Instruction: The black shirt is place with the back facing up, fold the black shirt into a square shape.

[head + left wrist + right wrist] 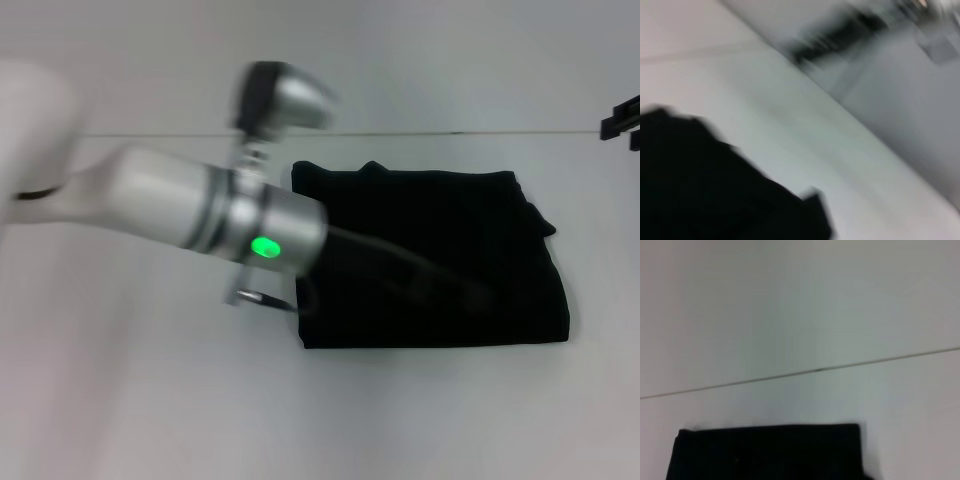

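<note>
Black cotton, already gathered into a rough rectangle: the black shirt [435, 262] lies flat on the white table [150, 400], a little right of centre, its long sides running left to right. No lettering shows on its upper face. The near edge and the left edge look straight and stacked; the far right corner still bulges, with a small tag of cloth sticking out past the outline.

The left arm [190, 215] reaches in from the left and crosses the shirt's left edge, a green lamp lit on its wrist. The left gripper [455, 285] shows only as a dark smear over the middle of the fabric, black on black, so whether its fingers are spread or pressed together cannot be told, but it is held above the cloth, not pinching it. The left wrist view gives only a corner of the shirt [715, 190] against the pale table. The right gripper [622, 122] hangs at the far right edge of the scene, well apart from the shirt; only a sliver of it shows, but it is half open. Its wrist view looks down on one straight edge of the cloth [767, 452].

By its look the shirt is light, limp and layered. It should slide easily on the smooth tabletop and sag when lifted. A pinch at a corner or along a folded edge, catching every layer, seems the safest hold.
</note>
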Motion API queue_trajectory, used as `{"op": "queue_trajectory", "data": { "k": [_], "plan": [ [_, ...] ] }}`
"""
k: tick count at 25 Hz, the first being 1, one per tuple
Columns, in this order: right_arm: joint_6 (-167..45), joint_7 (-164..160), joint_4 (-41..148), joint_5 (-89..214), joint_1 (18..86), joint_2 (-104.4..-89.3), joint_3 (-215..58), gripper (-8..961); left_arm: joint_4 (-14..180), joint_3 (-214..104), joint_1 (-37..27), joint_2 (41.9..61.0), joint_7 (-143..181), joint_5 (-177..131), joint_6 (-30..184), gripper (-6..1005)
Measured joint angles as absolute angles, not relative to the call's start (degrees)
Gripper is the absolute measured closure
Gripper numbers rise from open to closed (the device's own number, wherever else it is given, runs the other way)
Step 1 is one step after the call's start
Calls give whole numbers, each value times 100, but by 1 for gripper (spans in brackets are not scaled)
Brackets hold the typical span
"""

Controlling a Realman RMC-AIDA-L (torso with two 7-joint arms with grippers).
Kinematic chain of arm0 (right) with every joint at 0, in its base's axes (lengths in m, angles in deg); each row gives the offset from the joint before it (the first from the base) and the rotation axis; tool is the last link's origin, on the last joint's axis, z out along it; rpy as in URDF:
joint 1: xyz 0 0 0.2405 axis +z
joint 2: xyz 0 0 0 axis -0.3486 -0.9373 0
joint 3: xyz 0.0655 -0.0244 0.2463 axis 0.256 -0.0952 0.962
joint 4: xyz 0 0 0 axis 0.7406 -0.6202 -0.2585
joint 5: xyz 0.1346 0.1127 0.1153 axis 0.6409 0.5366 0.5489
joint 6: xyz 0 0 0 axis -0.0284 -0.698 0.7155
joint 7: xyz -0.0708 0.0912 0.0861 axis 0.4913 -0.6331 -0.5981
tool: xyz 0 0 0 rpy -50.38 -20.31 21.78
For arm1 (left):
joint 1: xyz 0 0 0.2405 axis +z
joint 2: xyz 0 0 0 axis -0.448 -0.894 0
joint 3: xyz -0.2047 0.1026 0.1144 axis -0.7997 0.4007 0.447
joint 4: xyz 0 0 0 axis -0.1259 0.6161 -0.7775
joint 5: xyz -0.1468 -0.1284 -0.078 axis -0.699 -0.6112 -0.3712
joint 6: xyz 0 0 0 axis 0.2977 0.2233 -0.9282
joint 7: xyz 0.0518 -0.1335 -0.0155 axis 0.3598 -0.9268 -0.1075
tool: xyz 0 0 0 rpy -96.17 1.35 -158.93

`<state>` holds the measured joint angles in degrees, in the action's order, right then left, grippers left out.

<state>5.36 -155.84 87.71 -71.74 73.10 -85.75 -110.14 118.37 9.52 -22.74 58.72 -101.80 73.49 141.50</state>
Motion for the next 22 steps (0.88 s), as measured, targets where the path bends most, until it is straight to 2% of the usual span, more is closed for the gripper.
{"op": "queue_trajectory", "data": {
  "k": [4, 13, 17, 22],
  "plan": [
    [637, -15531, 8738, -7180, 7378, -8652, -11030, 476, 11672, -547, -1816, 5706, -11153, 7477, 14322, 423],
    [658, -15571, 8738, -7172, 7437, -8672, -11035, 477, 11303, -988, -1822, 5711, -12836, 7933, 13887, 112],
    [661, -15519, 8729, -7165, 7442, -8715, -11036, 478, 10928, -1065, -1977, 5766, -12826, 7898, 13417, 60],
    [875, -14879, 8729, -7012, 7520, -8936, -11041, 479, 11053, -1156, -1860, 5786, -12809, 7891, 13198, 48]
  ]
}}
